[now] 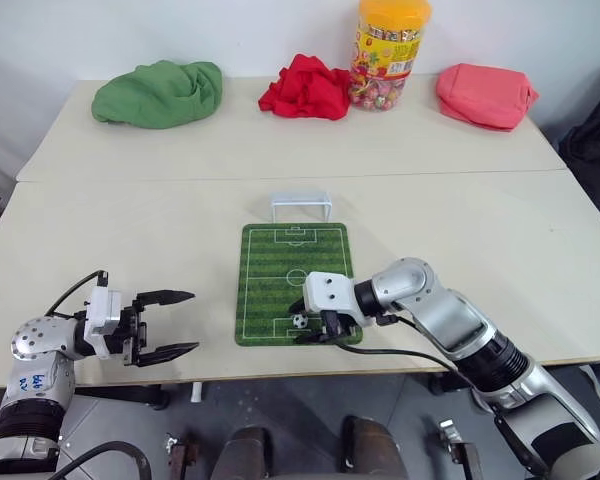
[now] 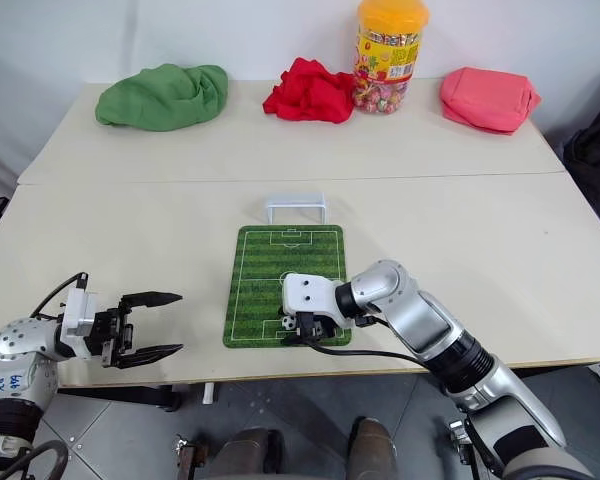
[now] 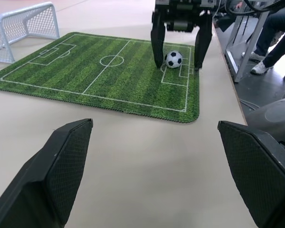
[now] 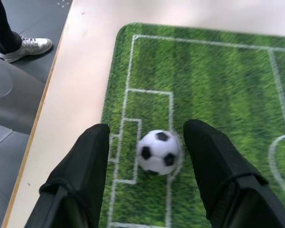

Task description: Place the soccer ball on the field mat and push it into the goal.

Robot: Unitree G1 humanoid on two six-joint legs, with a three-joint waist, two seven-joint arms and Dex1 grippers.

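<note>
Resting on the field mat (image 1: 295,285) at lower centre of the frame, the soccer ball (image 1: 298,321) sits between the right gripper's (image 1: 317,327) spread fingers; best lift clear, then nudge straight upward toward the goal (image 1: 301,205); the left gripper (image 1: 170,323) is spread too

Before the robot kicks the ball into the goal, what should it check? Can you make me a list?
1. Ball on the mat: ok.
2. Right tool let go: ok, its fingers stand apart on both sides of the ball.
3. Goal standing at the mat's far end: ok.
4. Path from ball to goal free: ok.
5. Left tool out of the way: ok, open beside the mat.
6. Ball lying still: cannot tell.
</note>
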